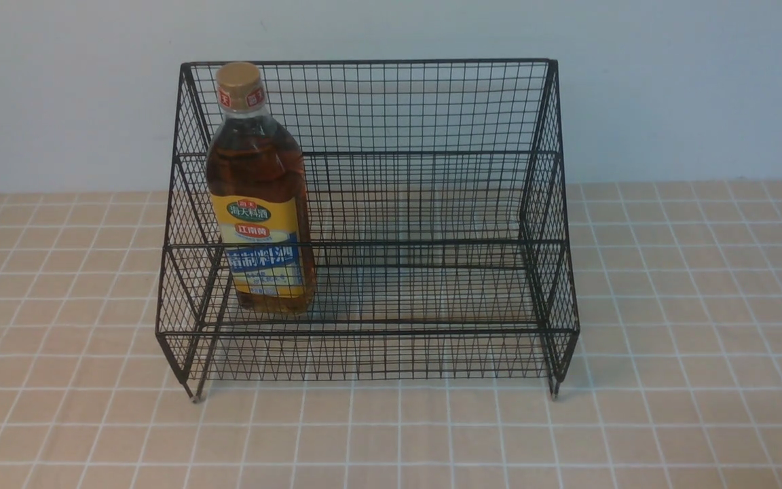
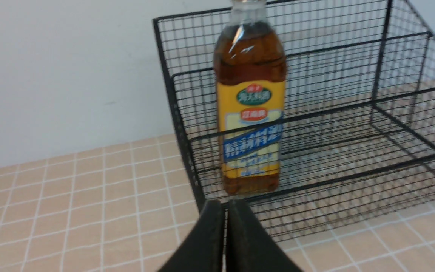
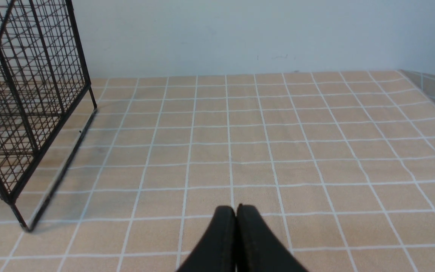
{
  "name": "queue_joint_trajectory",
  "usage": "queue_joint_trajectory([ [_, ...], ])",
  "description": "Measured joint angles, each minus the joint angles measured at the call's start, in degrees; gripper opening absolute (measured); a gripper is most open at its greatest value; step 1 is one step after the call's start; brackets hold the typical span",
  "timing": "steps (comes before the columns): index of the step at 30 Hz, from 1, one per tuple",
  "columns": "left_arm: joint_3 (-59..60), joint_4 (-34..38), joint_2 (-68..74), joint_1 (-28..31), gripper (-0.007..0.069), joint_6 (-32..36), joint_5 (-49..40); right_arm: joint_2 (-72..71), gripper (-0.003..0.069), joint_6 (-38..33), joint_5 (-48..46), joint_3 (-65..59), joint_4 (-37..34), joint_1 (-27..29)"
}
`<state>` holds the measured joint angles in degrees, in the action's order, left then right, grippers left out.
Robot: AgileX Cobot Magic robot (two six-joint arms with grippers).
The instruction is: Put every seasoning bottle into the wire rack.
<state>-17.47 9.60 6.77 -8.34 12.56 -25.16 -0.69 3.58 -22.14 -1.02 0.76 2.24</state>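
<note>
The left gripper hangs just in front of the rack's left end, its fingers pressed together on nothing. Past it the bottle stands upright inside the rack, on the lower tier at the left end, close to the left side wall; whether it touches that wall cannot be told. It looks nearly full of amber liquid, so it probably handles as fairly heavy and bottom-steady. The clear plastic is likely smooth and a little yielding under a squeeze; the labelled middle of the body seems the safest place to hold, the narrow neck under the gold cap less so. The rack is stiff wire. Over the bare tiled surface, well apart from the rack, the right gripper is also closed and empty.
</note>
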Motion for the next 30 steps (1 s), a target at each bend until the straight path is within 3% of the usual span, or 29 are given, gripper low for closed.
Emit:
queue_joint_trajectory([
  [10,18.0,-4.2,-7.4,3.5,-0.0007,-0.6,4.6,0.0,-0.0015,0.0,0.0,0.0,0.0,0.0],
  [30,19.0,-4.4,-7.4,3.5,-0.0007,-0.9,3.9,0.0,-0.0015,0.0,0.0,0.0,0.0,0.0],
])
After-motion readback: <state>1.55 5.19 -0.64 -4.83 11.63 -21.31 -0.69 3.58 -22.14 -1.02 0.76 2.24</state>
